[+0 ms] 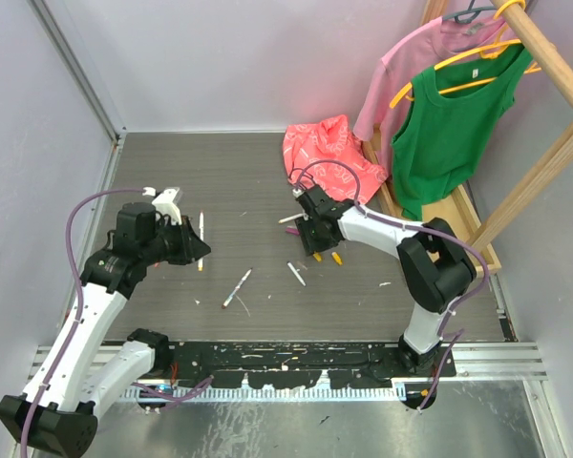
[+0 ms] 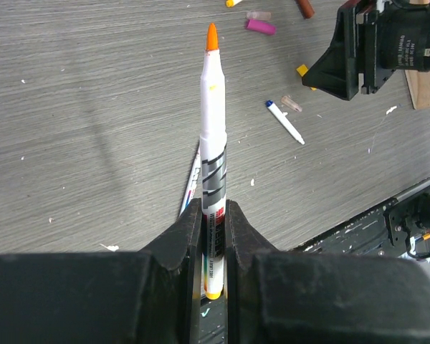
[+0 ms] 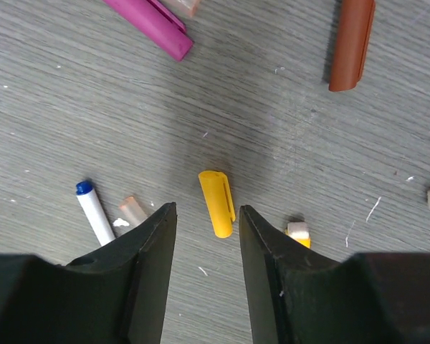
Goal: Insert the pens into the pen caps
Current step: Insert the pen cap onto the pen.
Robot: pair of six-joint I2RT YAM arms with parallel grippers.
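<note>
Overhead camera wide; wrist cameras close above table [image 3: 57, 107].

left hand [image 2: 213, 215]: clamped on pen [image 2: 213, 136], arm bent | right hand [image 3: 207, 208]: jaws apart, pointing down

We see a wide stretch of bare table [image 1: 239, 181] between our left gripper [image 1: 201, 250] and our right gripper [image 1: 313, 243]. Two loose pens lie in that gap, near the front. The orange-tipped pen [image 2: 213, 143] pinched in the left gripper sticks out ahead, with bare table past its tip. The right gripper's fingers [image 3: 158, 244] stand apart around a yellow cap [image 3: 216, 203], with table showing on both its sides. A blue-tipped pen [image 3: 94, 212] and a small clear bit [image 3: 132, 209] crowd one finger. A purple cap [image 3: 150, 25] and a dark red cap [image 3: 351, 44] lie further ahead. A red bag [image 1: 329, 148] blocks the back, and a clothes rack [image 1: 544, 162] closes the right side.
</note>
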